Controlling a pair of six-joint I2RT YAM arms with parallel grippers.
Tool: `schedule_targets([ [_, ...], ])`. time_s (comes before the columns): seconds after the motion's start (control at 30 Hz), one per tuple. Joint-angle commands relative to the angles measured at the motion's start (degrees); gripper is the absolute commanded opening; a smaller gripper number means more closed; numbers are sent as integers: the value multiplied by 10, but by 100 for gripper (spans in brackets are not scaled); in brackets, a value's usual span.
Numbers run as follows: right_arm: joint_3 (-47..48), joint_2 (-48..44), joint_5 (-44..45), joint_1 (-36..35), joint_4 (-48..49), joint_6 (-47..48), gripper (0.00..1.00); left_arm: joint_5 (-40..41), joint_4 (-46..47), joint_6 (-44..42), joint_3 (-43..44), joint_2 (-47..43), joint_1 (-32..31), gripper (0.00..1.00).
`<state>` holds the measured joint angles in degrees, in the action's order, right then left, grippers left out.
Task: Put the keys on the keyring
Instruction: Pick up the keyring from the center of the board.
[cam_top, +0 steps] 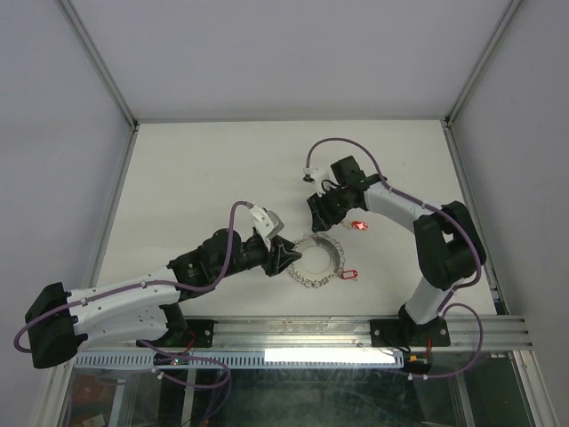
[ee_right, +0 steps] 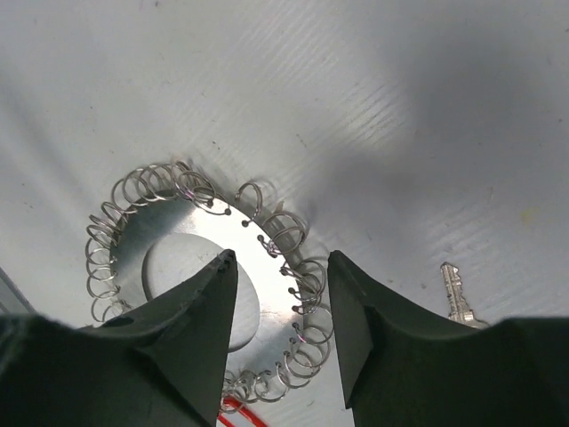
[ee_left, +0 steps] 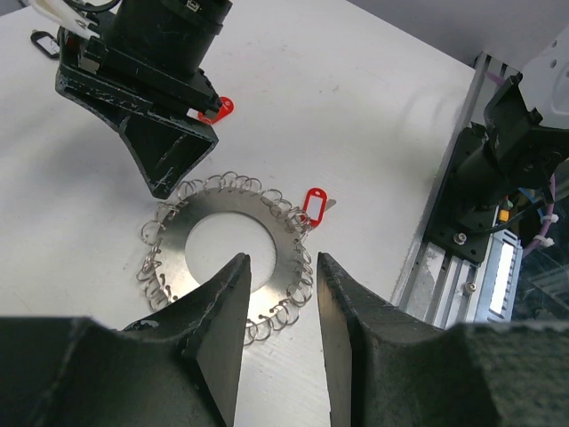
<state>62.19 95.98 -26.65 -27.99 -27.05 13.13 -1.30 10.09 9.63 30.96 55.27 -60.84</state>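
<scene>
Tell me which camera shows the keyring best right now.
Left wrist: the keyring is almost whole, hole and wire loops sharp, only its near rim behind the left end effector. Right wrist shows it close but half hidden by the right end effector. Top external shows it nearly whole but small.

The keyring [cam_top: 316, 261] [ee_left: 277, 260] [ee_right: 200, 222] is a flat grey metal ring with a wide round hole and many small wire loops along its rim, and it lies flat on the white surface [cam_top: 204, 178]. A red-tagged key [cam_top: 348, 275] [ee_left: 313, 203] lies at its rim and touches the loops. A second red tag [cam_top: 360, 226] [ee_left: 218, 108] lies apart from the ring, and a black tag [ee_left: 43, 40] lies further away.
</scene>
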Motion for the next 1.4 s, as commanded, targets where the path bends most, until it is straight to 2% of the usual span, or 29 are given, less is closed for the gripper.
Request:
schedule_targets([
  [0.0, 55, 35, -28, 12, -77, 91, 48, 16, -7, -8, -3, -19, -6, 35],
  [0.23, 66, 49, -86, 43, -118, 127, 47, 17, -12, -6, -3, -18, -7, 35],
  [0.7, 88, 91, -114, 45, -135, 128, 44, 11, -13, -4, 6, -3, -7, 35],
  [1.03, 88, 101, -121, 45, -140, 125, 30, 10, -17, -4, 10, -1, -7, 35],
  [1.2, 87, 105, -116, 45, -139, 123, 31, 10, -19, -5, 10, -2, -7, 35],
  [1.37, 90, 109, -104, 45, -140, 120, 37, 11, -22, -4, 11, -3, -7, 35],
])
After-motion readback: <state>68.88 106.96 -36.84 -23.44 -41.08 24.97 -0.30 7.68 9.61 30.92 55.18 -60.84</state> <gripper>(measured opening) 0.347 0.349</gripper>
